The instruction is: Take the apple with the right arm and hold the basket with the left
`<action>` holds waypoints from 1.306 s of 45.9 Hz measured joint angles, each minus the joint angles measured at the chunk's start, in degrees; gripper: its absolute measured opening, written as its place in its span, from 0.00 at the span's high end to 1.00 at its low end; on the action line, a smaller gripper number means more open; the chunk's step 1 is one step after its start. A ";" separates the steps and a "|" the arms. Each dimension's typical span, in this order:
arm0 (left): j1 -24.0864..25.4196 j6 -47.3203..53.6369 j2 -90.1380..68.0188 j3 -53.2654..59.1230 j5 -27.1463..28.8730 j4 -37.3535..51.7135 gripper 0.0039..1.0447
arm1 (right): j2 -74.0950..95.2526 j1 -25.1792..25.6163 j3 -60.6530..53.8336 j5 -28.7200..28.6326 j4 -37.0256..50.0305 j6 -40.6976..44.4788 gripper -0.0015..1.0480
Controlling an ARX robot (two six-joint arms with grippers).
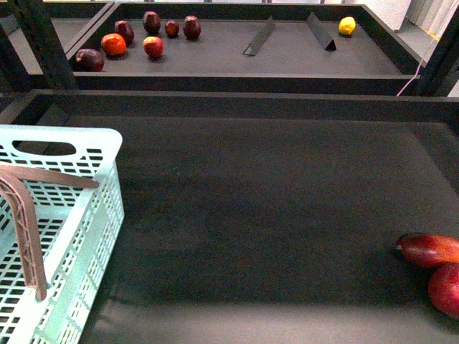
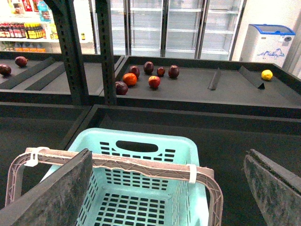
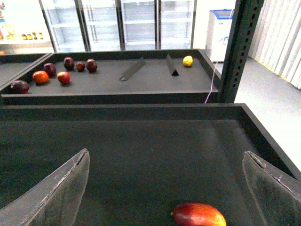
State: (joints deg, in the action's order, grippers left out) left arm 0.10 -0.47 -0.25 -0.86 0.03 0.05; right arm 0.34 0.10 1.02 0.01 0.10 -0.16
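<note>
Basket (image 1: pixel 60 133) slotted mint plastic; apple (image 1: pixel 446 289) seemingly round; left gripper (image 2: pixel 168 155), right gripper (image 3: pixel 165 154) spread

Dark felt-lined tabletop (image 1: pixel 272 215) with raised rims fills a shop-like hall, a second display tray (image 1: pixel 301 61) just behind it, both framed by perforated black steel uprights (image 2: pixel 70 52). Along the back wall stands a row of brightly lit glass-door coolers (image 2: pixel 178 23), a white chest freezer (image 2: pixel 272 40) with a blue lid beside them. Shelves of bottles (image 2: pixel 21 30) line one side; pale curtains (image 3: pixel 282 42) hang over grey floor (image 3: pixel 263 94) on the other.
</note>
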 joint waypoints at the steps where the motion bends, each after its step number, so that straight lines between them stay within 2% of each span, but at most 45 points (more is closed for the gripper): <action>1: 0.00 -0.02 0.00 0.00 0.00 0.00 0.06 | 0.00 0.00 0.00 0.00 0.00 0.00 0.09; 31: 0.00 0.00 0.00 0.00 0.00 0.00 0.06 | 0.00 0.00 0.00 0.00 -0.02 0.00 0.09; 35: 3.43 -6.38 -7.21 -4.87 -10.80 -11.56 0.06 | 0.00 0.00 0.00 0.00 -0.02 0.00 0.09; 37: 5.88 -11.41 -14.03 -7.63 -16.31 -14.62 0.06 | -0.02 0.00 0.00 -0.04 -0.02 0.00 0.09; 44: 14.49 -27.85 -32.09 -14.95 -26.86 -8.48 0.06 | -0.02 0.00 0.00 -0.02 -0.02 0.00 0.09; 48: 18.21 -35.47 -39.43 -16.96 -29.03 -5.84 0.06 | -0.02 0.00 0.00 0.00 -0.02 0.00 0.09; 52: 20.55 -40.50 -47.71 -18.36 -28.92 -2.89 0.06 | -0.02 0.00 0.00 -0.02 -0.02 0.00 0.09; 60: 20.68 -47.45 -62.84 -22.95 -25.16 2.19 0.06 | -0.02 0.00 0.00 -0.02 -0.02 0.00 0.09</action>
State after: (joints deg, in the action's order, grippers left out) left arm 20.78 -47.92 -63.09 -23.81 -25.12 2.24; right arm 0.32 0.10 1.02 -0.01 0.08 -0.16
